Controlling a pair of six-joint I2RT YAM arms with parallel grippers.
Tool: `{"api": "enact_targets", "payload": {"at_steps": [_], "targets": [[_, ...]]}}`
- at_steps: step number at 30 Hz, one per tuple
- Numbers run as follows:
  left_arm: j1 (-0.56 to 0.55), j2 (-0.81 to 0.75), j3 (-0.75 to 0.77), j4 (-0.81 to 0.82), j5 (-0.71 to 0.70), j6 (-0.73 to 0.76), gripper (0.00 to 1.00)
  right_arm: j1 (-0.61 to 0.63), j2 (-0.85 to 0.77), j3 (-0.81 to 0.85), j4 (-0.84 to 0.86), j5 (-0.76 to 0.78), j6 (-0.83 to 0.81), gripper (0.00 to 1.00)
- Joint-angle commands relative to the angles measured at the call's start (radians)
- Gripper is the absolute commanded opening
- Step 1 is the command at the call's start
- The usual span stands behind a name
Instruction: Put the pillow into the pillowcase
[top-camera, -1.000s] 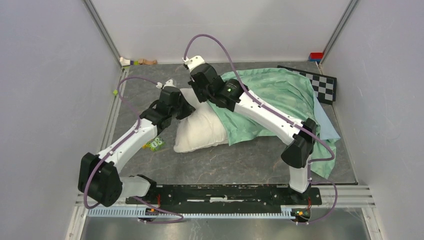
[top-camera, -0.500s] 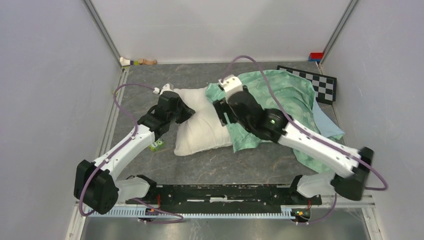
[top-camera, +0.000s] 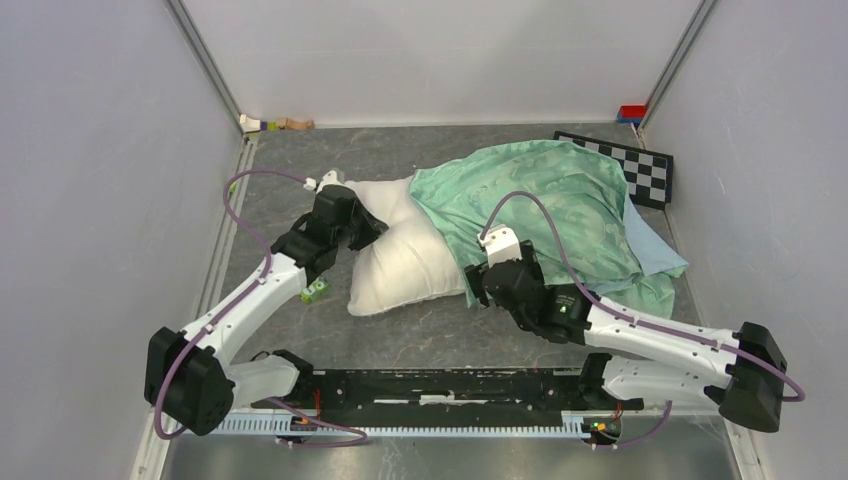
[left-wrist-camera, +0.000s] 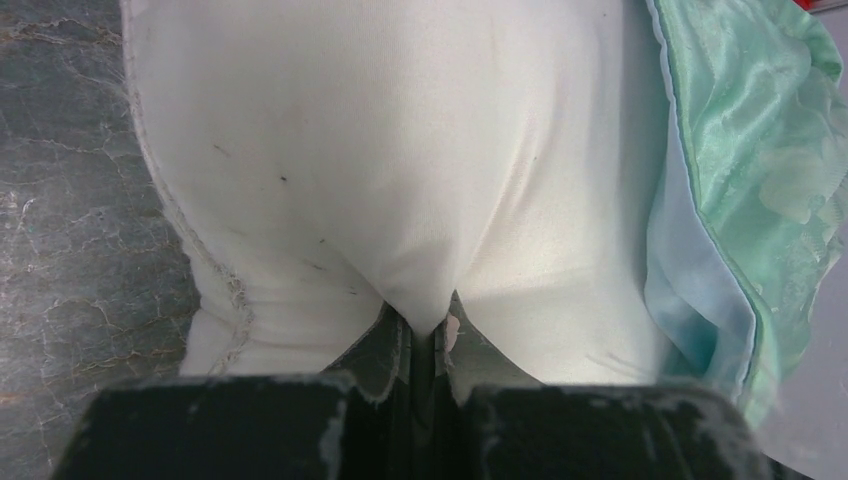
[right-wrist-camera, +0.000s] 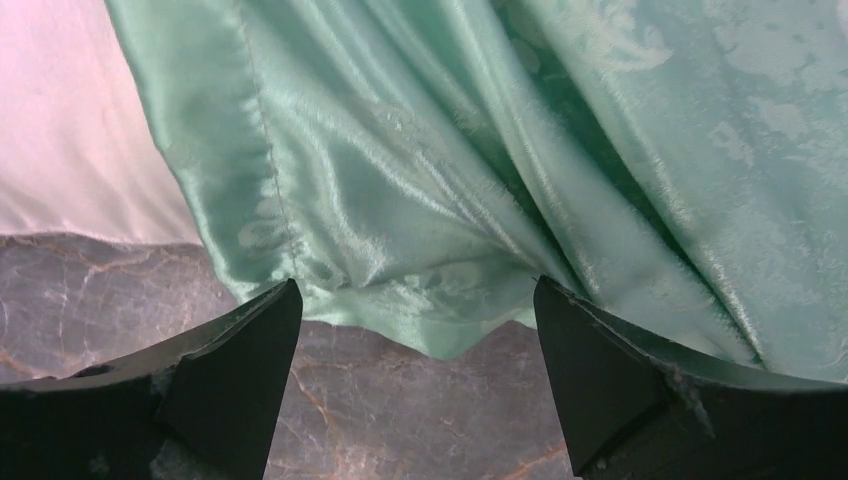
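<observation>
The pillow (top-camera: 400, 262), seen from overhead: where does it lie?

— On the grey marbled desk (top-camera: 440, 335), left of the middle. Its right end is tucked under the mint-green pillowcase (top-camera: 540, 195), which spreads toward the far right. A light-blue face shows along the case's right edge.

— And the arms in that view?

— The left hand (top-camera: 364, 224) sits at the pillow's far left edge. The right hand (top-camera: 476, 288) is low at the near hem of the pillowcase, just beside the pillow's near right corner.

— Any writing or labels around?

— A black-and-white checkerboard (top-camera: 645, 168) lies at the far right, against the cloth. A small green block (top-camera: 315, 290) rests beside the left arm, and any print on it is too small to read. A red-and-blue block (top-camera: 631, 112) sits in the far right corner, and small toys (top-camera: 275, 124) in the far left one.

— The left wrist view?

— The fingers are pressed together, pinching a fold of the off-white pillow, which puckers toward them. The fabric carries a few dark specks. On the right, the pillowcase lies over the pillow, with its pale blue face showing below the green hem.

— The right wrist view?

— The fingers are spread wide and grip nothing. Ahead of them the green hem drapes onto the desk, with a pale pattern in the sheen. The pillow shows at upper left, under the cloth's edge.
</observation>
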Motion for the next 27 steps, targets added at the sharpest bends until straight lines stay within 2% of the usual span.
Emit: {"api": "enact_targets", "payload": {"at_steps": [1, 3, 6, 8, 9, 10, 11, 12, 14, 17, 19, 23, 27], "targets": [[0.005, -0.036, 0.016, -0.027, -0.026, 0.007, 0.02, 0.0, 0.004, 0.0, 0.139, 0.099, 0.03, 0.94], [0.003, -0.035, 0.016, -0.027, -0.028, 0.007, 0.02, -0.013, 0.034, -0.006, 0.156, 0.107, 0.023, 0.98], [0.004, -0.032, 0.016, -0.027, -0.027, 0.012, 0.02, -0.053, 0.057, -0.036, 0.246, 0.06, -0.017, 0.98], [0.004, -0.029, 0.017, -0.03, -0.029, 0.014, 0.02, -0.071, 0.073, -0.038, 0.276, 0.04, -0.03, 0.95], [0.003, -0.028, 0.017, -0.031, -0.028, 0.015, 0.02, -0.073, 0.085, -0.023, 0.267, 0.04, -0.033, 0.89], [0.005, -0.027, 0.017, -0.031, -0.027, 0.018, 0.02, -0.072, 0.097, 0.002, 0.24, 0.044, -0.035, 0.77], [0.004, -0.027, 0.017, -0.03, -0.027, 0.02, 0.02, -0.071, 0.105, 0.039, 0.196, 0.043, -0.029, 0.64], [0.003, -0.028, 0.017, -0.029, -0.025, 0.02, 0.02, -0.065, 0.11, 0.072, 0.16, 0.038, -0.026, 0.46], [0.003, -0.036, 0.012, -0.021, -0.025, 0.023, 0.02, -0.024, 0.111, 0.16, 0.08, 0.039, -0.019, 0.2], [0.002, -0.043, 0.002, -0.004, -0.034, 0.024, 0.02, 0.074, 0.113, 0.259, 0.028, 0.035, -0.024, 0.04], [-0.002, -0.039, 0.006, -0.001, -0.032, 0.027, 0.02, 0.103, 0.121, 0.314, 0.008, 0.025, -0.03, 0.0], [-0.04, -0.052, 0.021, 0.004, -0.057, 0.05, 0.03, 0.103, 0.132, 0.394, 0.034, 0.005, -0.099, 0.0], [-0.109, -0.087, 0.058, -0.007, -0.075, 0.083, 0.03, 0.062, 0.218, 0.61, -0.03, -0.052, -0.167, 0.0]]}}
